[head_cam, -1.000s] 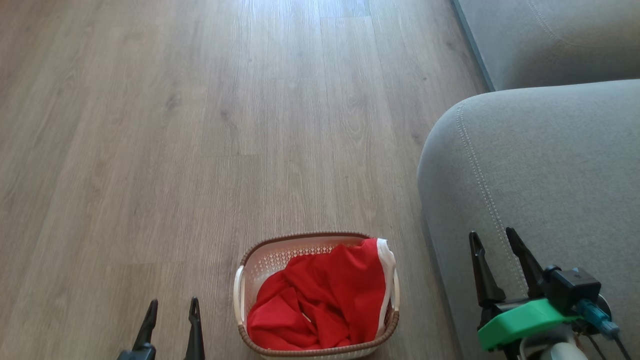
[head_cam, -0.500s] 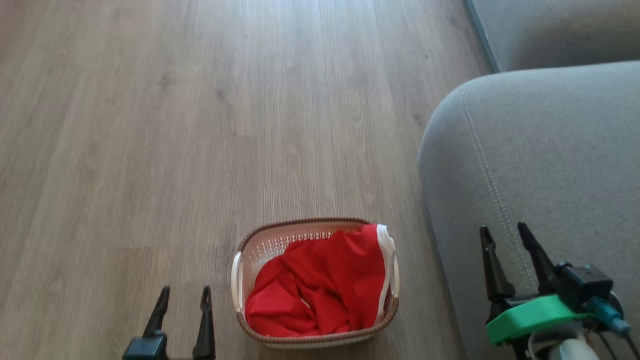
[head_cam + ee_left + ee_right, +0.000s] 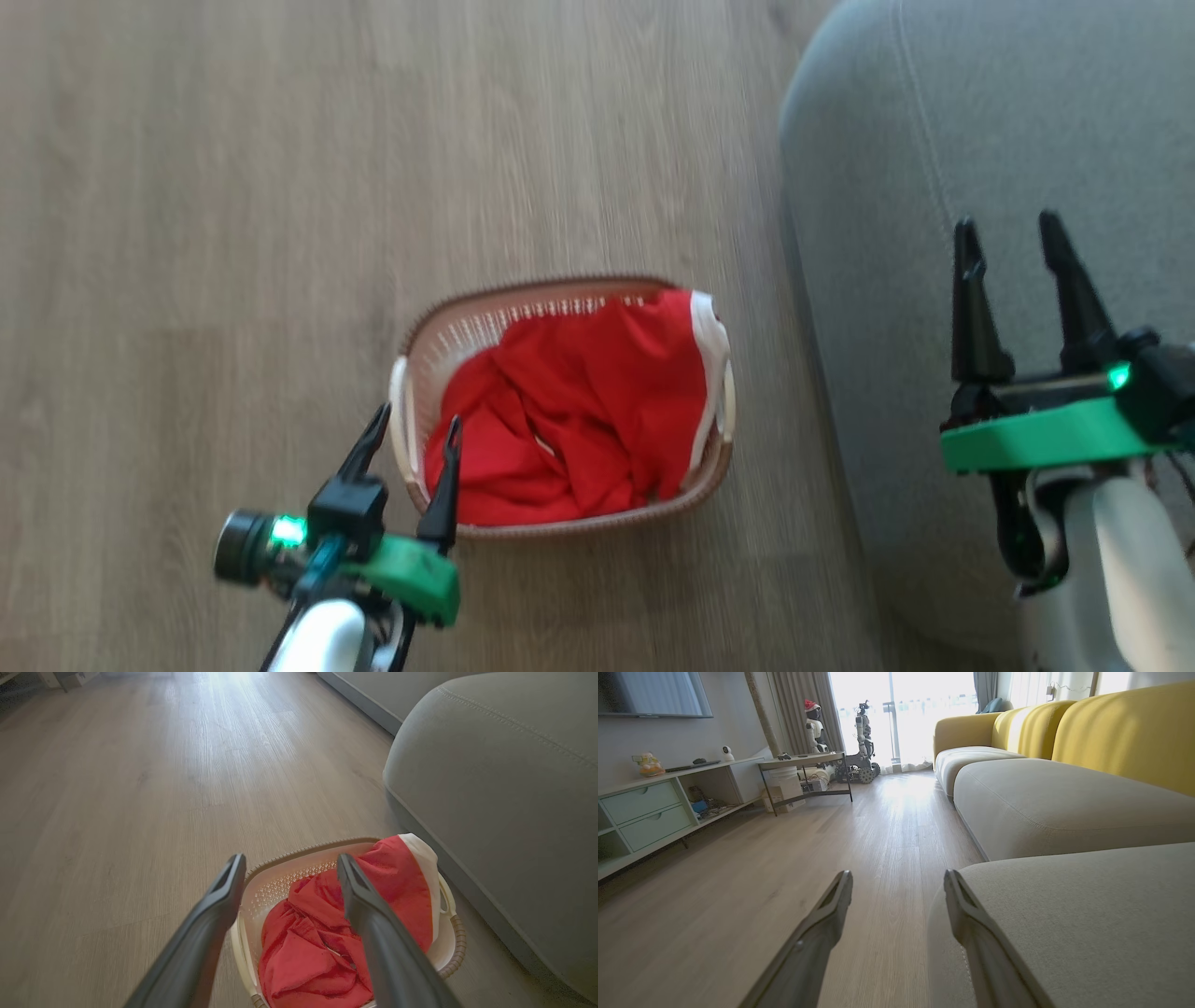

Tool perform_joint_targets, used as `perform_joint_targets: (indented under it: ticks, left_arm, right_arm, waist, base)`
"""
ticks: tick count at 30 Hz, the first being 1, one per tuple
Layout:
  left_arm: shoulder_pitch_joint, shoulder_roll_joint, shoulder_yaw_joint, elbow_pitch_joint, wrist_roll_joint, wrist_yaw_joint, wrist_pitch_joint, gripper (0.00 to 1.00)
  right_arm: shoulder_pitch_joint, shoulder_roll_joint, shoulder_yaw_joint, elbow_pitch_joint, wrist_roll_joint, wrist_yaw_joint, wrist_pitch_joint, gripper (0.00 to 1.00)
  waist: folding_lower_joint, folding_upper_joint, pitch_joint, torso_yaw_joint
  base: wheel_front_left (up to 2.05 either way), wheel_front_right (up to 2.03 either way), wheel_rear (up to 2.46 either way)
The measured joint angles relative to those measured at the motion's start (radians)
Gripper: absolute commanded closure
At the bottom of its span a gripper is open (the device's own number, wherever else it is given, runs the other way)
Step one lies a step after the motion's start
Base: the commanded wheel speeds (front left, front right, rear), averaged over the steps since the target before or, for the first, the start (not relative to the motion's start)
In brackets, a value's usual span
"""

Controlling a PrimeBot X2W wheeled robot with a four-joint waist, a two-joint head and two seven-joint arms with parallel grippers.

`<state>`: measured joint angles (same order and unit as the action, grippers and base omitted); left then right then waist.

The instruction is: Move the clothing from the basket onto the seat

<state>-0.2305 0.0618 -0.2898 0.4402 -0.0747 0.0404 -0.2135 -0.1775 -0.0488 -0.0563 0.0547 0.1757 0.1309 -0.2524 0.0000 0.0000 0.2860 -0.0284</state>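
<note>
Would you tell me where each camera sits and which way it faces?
Head view: on the head, facing down at the basket of red clothing; left gripper, right gripper show.
Left wrist view: left wrist, facing the basket between its fingers.
Right wrist view: right wrist, facing along the seat; its fingers show.
Head and left wrist share the basket.

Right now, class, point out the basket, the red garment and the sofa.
basket (image 3: pixel 469 333), head view, pale perforated inner wall.
red garment (image 3: pixel 579 401), head view, middle folds.
sofa (image 3: pixel 887 187), head view, grey rounded top.
</note>
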Motion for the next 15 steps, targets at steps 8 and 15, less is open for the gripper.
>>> perform_joint_targets:
  ticks: [8,15]
  left_arm:
    - [-0.199,-0.001,-0.048,0.189,0.037,-0.032,0.001,0.00]
    - [-0.348,0.000,-0.077,0.361,0.065,-0.042,0.011,0.00]
  right_arm:
    - [-0.099,0.000,0.002,-0.036,0.011,0.000,0.000,0.00]
    - [-0.201,-0.001,0.027,-0.080,0.037,0.000,-0.002,0.00]
  waist:
    - [0.0000,0.0000,0.170,-0.052]
    - [0.0000,0.0000,0.284,-0.135]
  base:
    - [0.00,0.00,0.00]
    - [0.00,0.00,0.00]
